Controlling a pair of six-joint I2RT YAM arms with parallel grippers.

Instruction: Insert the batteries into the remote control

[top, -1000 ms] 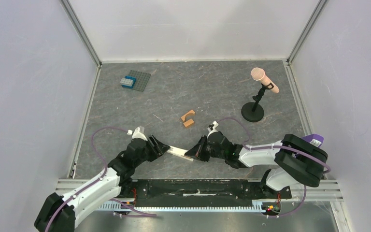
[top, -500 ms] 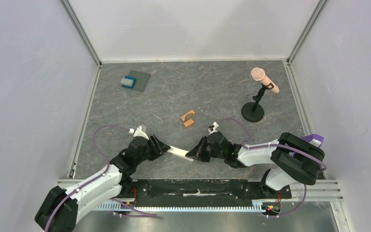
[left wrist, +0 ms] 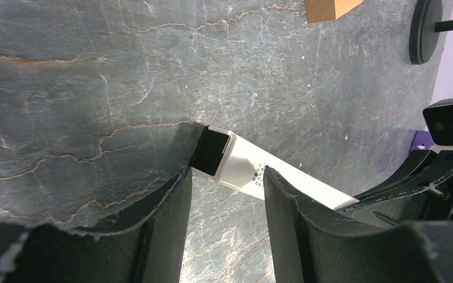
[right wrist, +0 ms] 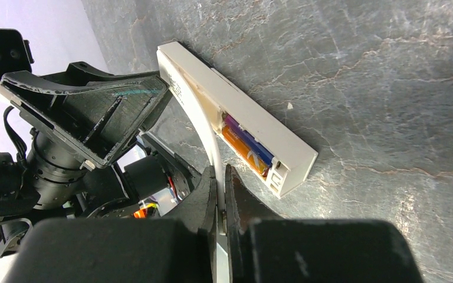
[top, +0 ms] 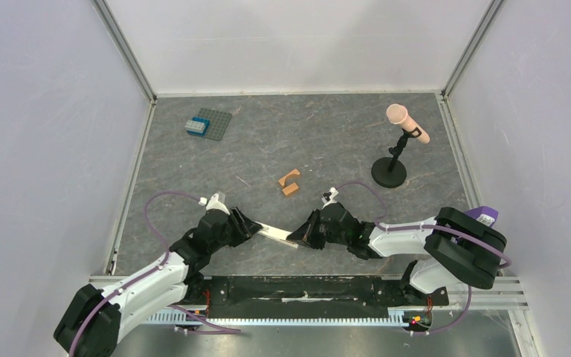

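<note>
The cream-white remote control (top: 277,235) lies flat near the front edge, between my two grippers. In the right wrist view its recess (right wrist: 245,144) faces up. The batteries lie in it side by side, a dark blue one (right wrist: 249,137) and an orange one (right wrist: 242,152). My right gripper (right wrist: 220,174) is shut on a thin white cover strip (right wrist: 208,132) that curves up from the remote's (right wrist: 274,134) side. My left gripper (left wrist: 227,177) is open. Its fingertips straddle the remote's (left wrist: 298,180) dark end (left wrist: 212,152).
Two orange-brown blocks (top: 290,182) lie behind the remote. A pink microphone on a black stand (top: 395,152) is at the back right. A grey studded plate with a blue brick (top: 208,123) sits at the back left. Metal rails edge the table.
The left jaws have narrowed a little around the remote's end. Neither arm nor the remote has visibly moved.
</note>
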